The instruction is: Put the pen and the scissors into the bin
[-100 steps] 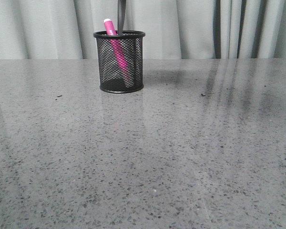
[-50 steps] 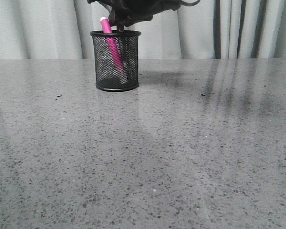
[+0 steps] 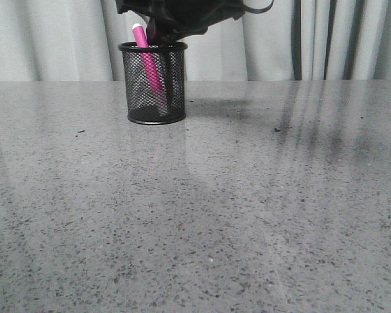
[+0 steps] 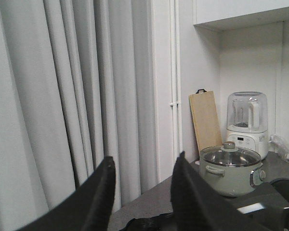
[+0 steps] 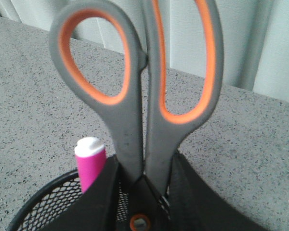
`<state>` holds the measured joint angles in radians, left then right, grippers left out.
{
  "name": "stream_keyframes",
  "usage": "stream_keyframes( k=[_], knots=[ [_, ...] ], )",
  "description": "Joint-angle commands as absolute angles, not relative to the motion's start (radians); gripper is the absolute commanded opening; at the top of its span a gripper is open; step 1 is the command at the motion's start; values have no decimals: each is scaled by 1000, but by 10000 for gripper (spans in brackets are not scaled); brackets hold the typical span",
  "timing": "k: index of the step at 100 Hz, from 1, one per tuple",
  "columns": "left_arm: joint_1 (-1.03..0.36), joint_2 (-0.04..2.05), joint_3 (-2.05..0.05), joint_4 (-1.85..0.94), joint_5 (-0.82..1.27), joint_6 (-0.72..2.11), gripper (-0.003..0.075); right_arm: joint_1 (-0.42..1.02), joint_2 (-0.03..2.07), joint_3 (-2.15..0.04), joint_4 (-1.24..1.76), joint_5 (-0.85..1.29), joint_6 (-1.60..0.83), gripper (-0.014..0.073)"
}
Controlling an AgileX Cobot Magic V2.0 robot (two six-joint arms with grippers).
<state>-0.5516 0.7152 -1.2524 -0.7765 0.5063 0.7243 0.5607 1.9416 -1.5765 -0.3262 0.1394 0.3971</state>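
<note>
The black mesh bin [image 3: 153, 83] stands a little left of the middle of the table. The pink pen [image 3: 150, 62] leans inside it, white cap above the rim; it also shows in the right wrist view [image 5: 90, 163]. My right gripper [image 3: 176, 14] hangs right over the bin. In the right wrist view the right gripper [image 5: 143, 169] is shut on the scissors [image 5: 132, 125] just above the orange pivot screw. The orange-lined loops point up and the blades reach down into the bin [image 5: 48, 207]. My left gripper [image 4: 144, 159] is open and empty, facing the curtain, away from the table.
The speckled grey stone table [image 3: 247, 208] runs to a pale curtain [image 3: 352, 39] at the back. The left wrist view shows a green pot [image 4: 229, 168], a blender [image 4: 246, 120] and a wooden board [image 4: 205, 120] on a counter.
My right gripper has come down into the front view over the bin with the scissors. The bin has slid a little to the left, the pen with it.
</note>
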Motion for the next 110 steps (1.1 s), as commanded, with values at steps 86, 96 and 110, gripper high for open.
stream_keyframes(
  k=[86,96,110],
  knots=[
    [-535,574,-1095,-452,426,466,76,591,1492,-1552,-378,317,353,43],
    [-500,471,-989,-221,453,261,-18,592,1305,-1413,-436,323,333,-69],
    [-467,322,-838,-104,547,167,-19,592,1014,-1140,-464,354,326,-70]
  ],
)
